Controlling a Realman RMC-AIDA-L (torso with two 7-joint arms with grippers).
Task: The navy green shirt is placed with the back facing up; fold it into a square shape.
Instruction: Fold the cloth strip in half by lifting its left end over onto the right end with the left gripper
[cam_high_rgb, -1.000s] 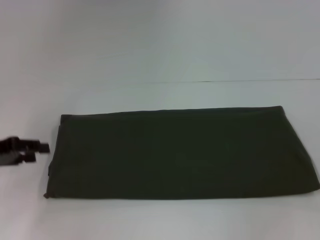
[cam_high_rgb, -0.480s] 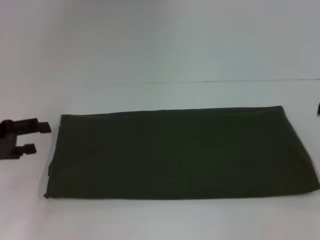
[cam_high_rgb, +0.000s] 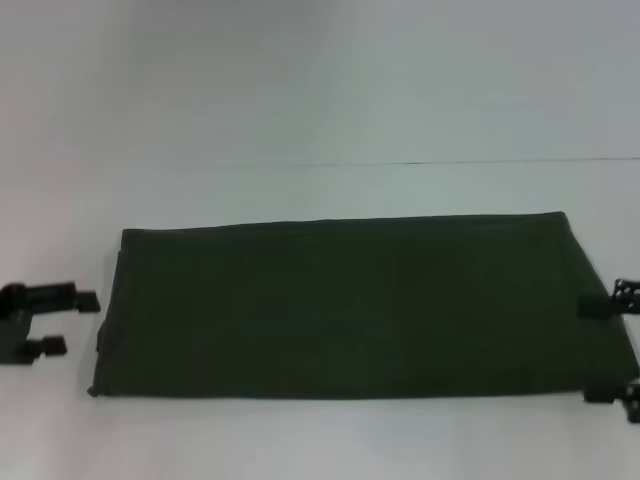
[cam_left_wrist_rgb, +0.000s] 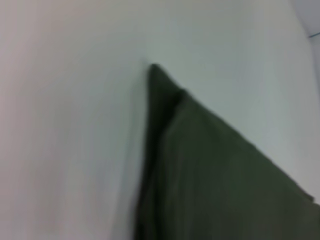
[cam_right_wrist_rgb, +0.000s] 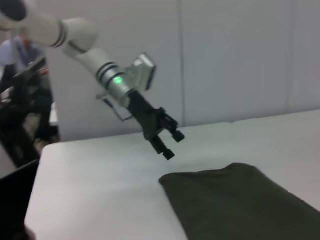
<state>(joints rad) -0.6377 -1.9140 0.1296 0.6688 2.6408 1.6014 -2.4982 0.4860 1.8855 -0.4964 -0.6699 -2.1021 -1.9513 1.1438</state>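
Shirt (cam_high_rgb: 350, 305) lies folded long — left gripper (cam_high_rgb: 70, 322) has opened wider, right gripper (cam_high_rgb: 606, 350) has entered, both spread for end-to-end folding.

A pointed corner of the navy green shirt (cam_left_wrist_rgb: 215, 180) is lying flat on the pale desk (cam_left_wrist_rgb: 70, 125), its layered edge showing.

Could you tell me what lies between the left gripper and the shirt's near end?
Nothing: the head view shows only bare white table between the open left gripper and the navy green shirt.
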